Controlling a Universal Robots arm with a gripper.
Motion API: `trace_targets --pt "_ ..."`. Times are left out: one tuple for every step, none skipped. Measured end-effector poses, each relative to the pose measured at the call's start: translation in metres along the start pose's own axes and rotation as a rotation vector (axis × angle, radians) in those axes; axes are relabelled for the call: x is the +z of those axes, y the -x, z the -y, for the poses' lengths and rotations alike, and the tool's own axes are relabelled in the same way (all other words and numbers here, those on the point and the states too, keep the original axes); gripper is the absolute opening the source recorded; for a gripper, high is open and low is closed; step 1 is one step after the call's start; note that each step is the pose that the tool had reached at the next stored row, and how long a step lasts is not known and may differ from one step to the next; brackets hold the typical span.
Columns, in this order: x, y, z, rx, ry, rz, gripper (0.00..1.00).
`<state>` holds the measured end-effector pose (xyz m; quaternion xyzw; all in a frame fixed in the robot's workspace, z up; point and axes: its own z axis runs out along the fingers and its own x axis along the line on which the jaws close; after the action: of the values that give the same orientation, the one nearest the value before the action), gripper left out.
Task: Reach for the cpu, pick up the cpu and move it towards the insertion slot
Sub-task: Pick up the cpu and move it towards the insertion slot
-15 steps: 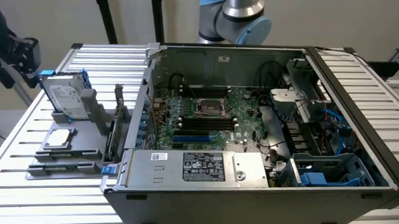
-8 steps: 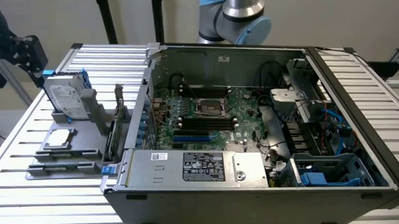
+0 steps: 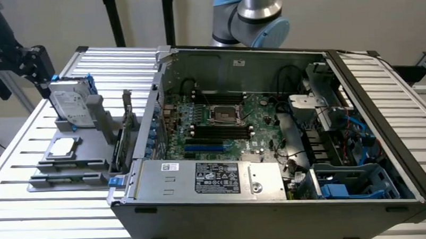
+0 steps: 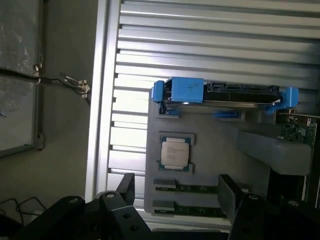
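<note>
The cpu point(image 3: 63, 147) point(image 4: 174, 153), a small square chip with a silver top, lies flat in a grey holder point(image 3: 86, 156) at the exterior view's left, outside the computer case. My gripper point(image 3: 32, 64) point(image 4: 177, 197) hangs above and beyond the holder, well clear of the chip. In the wrist view its two dark fingers point(image 4: 127, 187) stand apart with nothing between them. The insertion slot point(image 3: 223, 114), a square socket with a silvery frame, sits on the motherboard inside the open case.
A silver hard drive point(image 3: 74, 108) point(image 4: 225, 95) with blue brackets stands on edge in the holder behind the chip. Memory sticks point(image 4: 187, 188) lie in the holder's front slots. The case wall point(image 3: 153, 116) rises between holder and motherboard. A slatted metal table point(image 3: 32, 211) carries everything.
</note>
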<state>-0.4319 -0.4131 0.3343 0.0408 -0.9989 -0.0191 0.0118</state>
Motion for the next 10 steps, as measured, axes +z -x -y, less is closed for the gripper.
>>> trace_targets --pt "0.0019 0.0 0.0001 -0.004 0.0 0.0 0.76" --pt "0.0036 0.0 0.0001 -0.007 -0.0001 -0.0002 0.76" --pt "0.0054 0.0 0.0002 -0.009 -0.0002 -0.0003 0.76" --pt "0.0072 0.0 0.0003 -0.011 -0.0002 -0.0004 0.76" --pt "0.0091 0.0 0.0004 -0.013 -0.0002 -0.0004 0.76" --pt "0.011 0.0 0.0004 -0.014 -0.0003 -0.0005 0.76" --pt "0.0129 0.0 0.0005 -0.015 -0.0003 -0.0004 0.76" --pt "0.0146 0.0 0.0006 -0.016 -0.0003 -0.0005 0.76" --pt "0.0163 0.0 0.0006 -0.016 -0.0003 -0.0005 0.76" --pt "0.0182 0.0 0.0007 -0.016 -0.0003 -0.0005 0.76"
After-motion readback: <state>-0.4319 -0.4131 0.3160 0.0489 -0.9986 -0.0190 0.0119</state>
